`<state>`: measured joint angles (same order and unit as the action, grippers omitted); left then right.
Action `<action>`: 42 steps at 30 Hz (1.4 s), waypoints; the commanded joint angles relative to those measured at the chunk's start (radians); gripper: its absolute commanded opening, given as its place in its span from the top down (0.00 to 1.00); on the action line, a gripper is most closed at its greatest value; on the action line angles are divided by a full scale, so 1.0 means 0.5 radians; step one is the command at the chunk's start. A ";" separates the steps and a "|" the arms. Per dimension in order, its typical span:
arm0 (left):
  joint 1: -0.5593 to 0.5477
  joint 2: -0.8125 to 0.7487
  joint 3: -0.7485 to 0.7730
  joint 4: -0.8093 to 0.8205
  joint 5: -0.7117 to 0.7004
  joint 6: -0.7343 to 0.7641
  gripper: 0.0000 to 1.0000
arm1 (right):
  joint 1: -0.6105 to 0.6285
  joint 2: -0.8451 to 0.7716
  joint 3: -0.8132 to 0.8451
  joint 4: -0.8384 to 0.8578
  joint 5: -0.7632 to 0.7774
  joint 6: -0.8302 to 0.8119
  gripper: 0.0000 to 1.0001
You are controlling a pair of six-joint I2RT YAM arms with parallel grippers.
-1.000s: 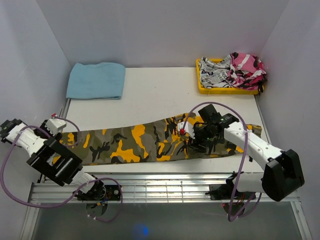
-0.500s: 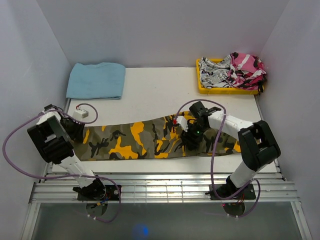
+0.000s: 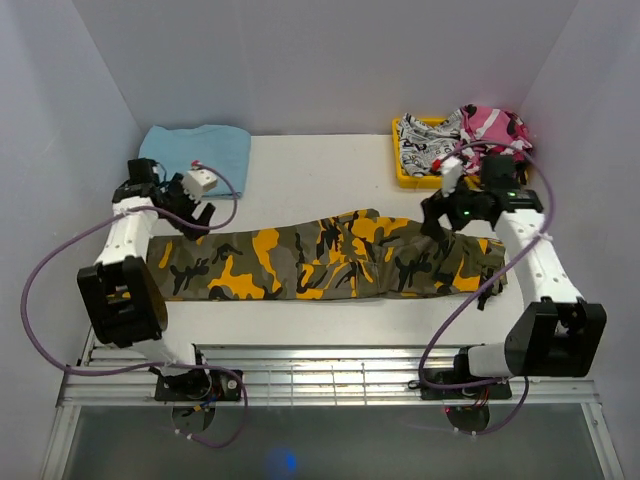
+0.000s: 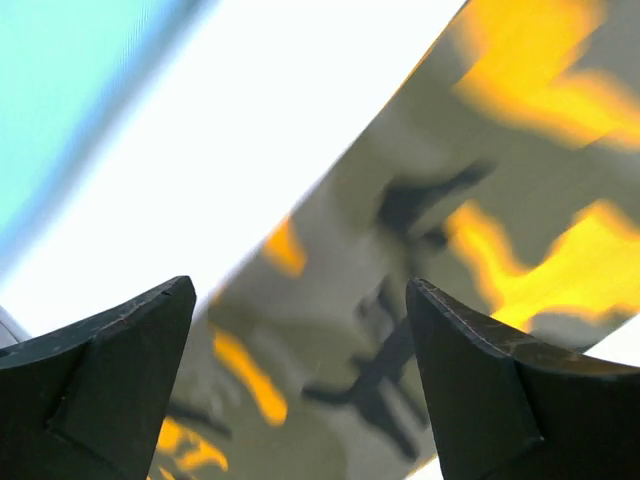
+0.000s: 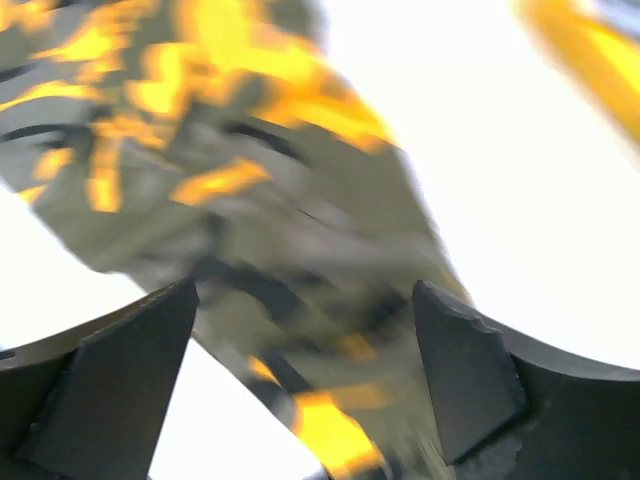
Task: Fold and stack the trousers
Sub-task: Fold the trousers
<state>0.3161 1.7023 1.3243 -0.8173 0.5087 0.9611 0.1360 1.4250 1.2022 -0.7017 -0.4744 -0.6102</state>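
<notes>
The trousers (image 3: 320,258), camouflaged in olive, orange-yellow and black, lie flat in a long strip across the middle of the table. My left gripper (image 3: 193,214) hovers open at the far edge of their left end. In the left wrist view the gripper (image 4: 300,290) has wide jaws, with nothing between them and the trousers (image 4: 420,250) below. My right gripper (image 3: 433,222) hovers open over the strip's right part, near its far edge. The right wrist view is blurred and shows that gripper (image 5: 307,290) spread above the trousers (image 5: 280,220), gripping nothing.
A folded light-blue towel (image 3: 192,152) lies at the back left and shows in the left wrist view (image 4: 60,80). A yellow tray (image 3: 399,160) at the back right holds a black-and-white garment (image 3: 425,150) and a pink camouflage garment (image 3: 490,130). Walls close in three sides.
Both grippers have let go and opened. The left one moved from the strip's left end to its far edge; the right one moved right and back. The trousers lie slightly farther back.
</notes>
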 commanded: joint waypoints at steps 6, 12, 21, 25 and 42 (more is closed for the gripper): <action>-0.671 -0.637 -0.504 0.533 0.365 -0.492 0.02 | -1.145 -0.101 -0.008 -0.468 0.084 -0.025 0.10; -0.709 -0.631 -0.737 0.763 0.722 -0.900 0.02 | -1.554 0.129 -0.067 -0.456 0.050 0.186 0.13; -0.724 -0.254 -0.752 0.634 0.431 -0.873 0.02 | -1.576 0.169 -0.367 0.075 0.022 0.545 0.18; -0.721 -0.227 -0.808 0.699 0.360 -0.861 0.03 | -1.573 0.304 -0.392 0.109 -0.100 0.509 0.27; -0.721 -0.070 -0.839 0.677 0.195 -0.818 0.09 | -1.600 -0.003 -0.689 0.010 0.043 0.604 0.22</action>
<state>-0.0425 1.6588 0.9226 -0.4751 0.6434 0.5495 -0.6518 1.4826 0.8642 -0.7013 -0.5072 -0.3351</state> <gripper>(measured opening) 0.914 0.768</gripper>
